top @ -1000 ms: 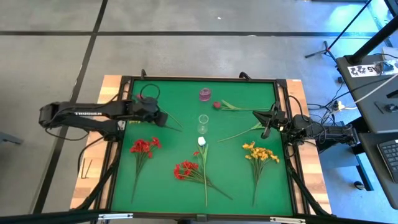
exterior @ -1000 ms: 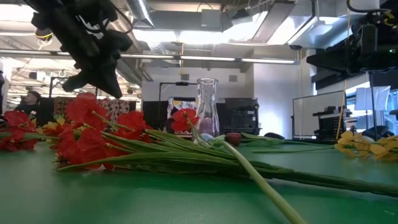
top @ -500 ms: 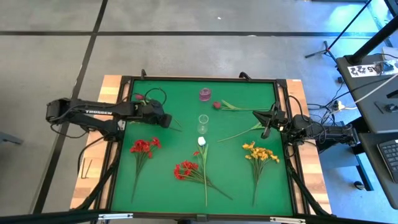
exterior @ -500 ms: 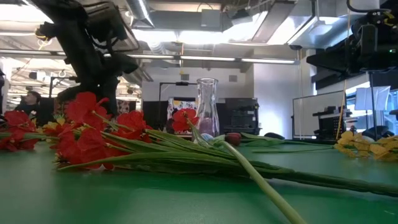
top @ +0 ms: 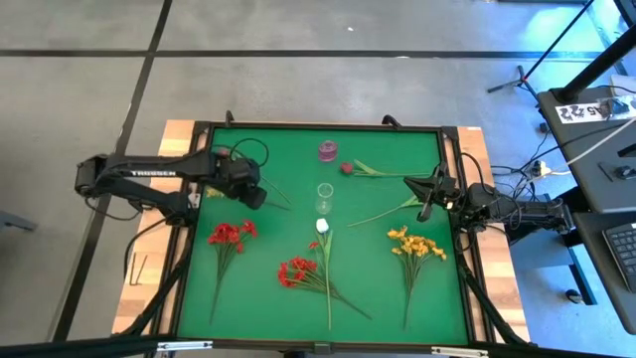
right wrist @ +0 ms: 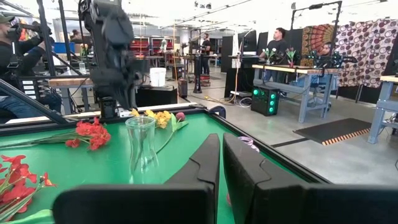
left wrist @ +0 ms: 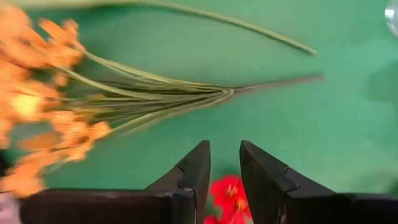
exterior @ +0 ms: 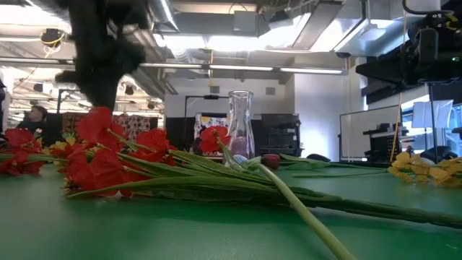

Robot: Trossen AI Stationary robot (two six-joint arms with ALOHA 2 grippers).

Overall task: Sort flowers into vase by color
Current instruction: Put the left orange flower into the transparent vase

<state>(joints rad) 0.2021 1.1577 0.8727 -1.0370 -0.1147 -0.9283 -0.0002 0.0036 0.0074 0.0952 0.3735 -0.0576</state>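
Note:
My left gripper (top: 254, 195) hangs above the table's left part, slightly open and empty (left wrist: 224, 149). Below it lies a yellow-orange cluster (left wrist: 43, 106) flat on the green mat, mostly hidden under the arm in the high view. A red bloom (left wrist: 229, 193) shows between its fingers. Red clusters (top: 231, 234) (top: 296, 270), a white tulip (top: 322, 226), a second yellow-orange cluster (top: 415, 242) and a dark pink bud (top: 346, 168) lie flat on the mat. A clear glass vase (top: 324, 191) stands upright mid-table. My right gripper (top: 426, 209) waits shut at the right edge (right wrist: 221, 143).
A small purple vase (top: 328, 150) stands at the far middle. Loose green stems (top: 383, 211) lie between the clear vase and my right gripper. A raised black frame (top: 199, 239) borders the mat. People and benches show in the room beyond the table.
My left gripper has shifted a little toward the table's left edge and turned above the yellow-orange cluster; it shows blurred in the low view. The flowers and vases have stayed where they were.

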